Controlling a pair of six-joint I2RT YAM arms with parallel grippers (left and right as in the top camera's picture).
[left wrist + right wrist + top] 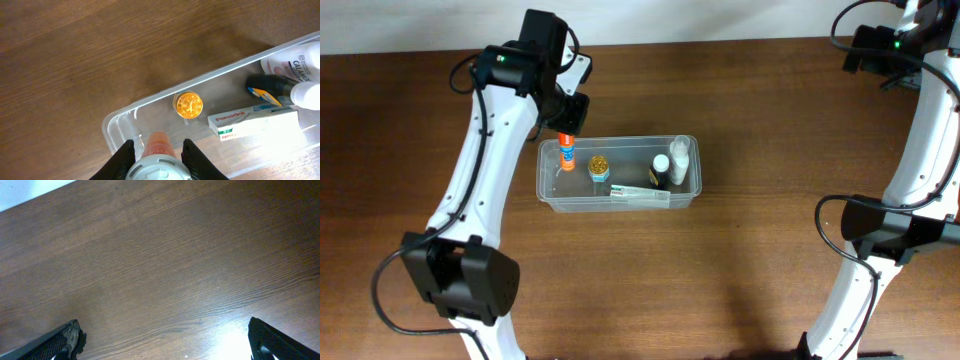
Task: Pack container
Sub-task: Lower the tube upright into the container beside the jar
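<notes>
The clear plastic container [620,141] sits mid-table; its left end shows in the left wrist view [112,122]. My left gripper [566,128] is shut on a white-capped orange tube [566,150], held upright over the container's left end, cap pointing up. Inside lie a gold-lidded jar [598,168] [188,105], a white Panadol box [640,194] [252,123], a dark bottle with a white cap [661,172] [272,88] and a white Calamine bottle [679,156] [292,66]. My right gripper [165,340] is open wide over bare wood at the far right corner.
The brown wooden table [770,120] surrounds the container. The right arm's base and links [880,230] stand along the right side. The left arm [470,190] arches over the table's left part.
</notes>
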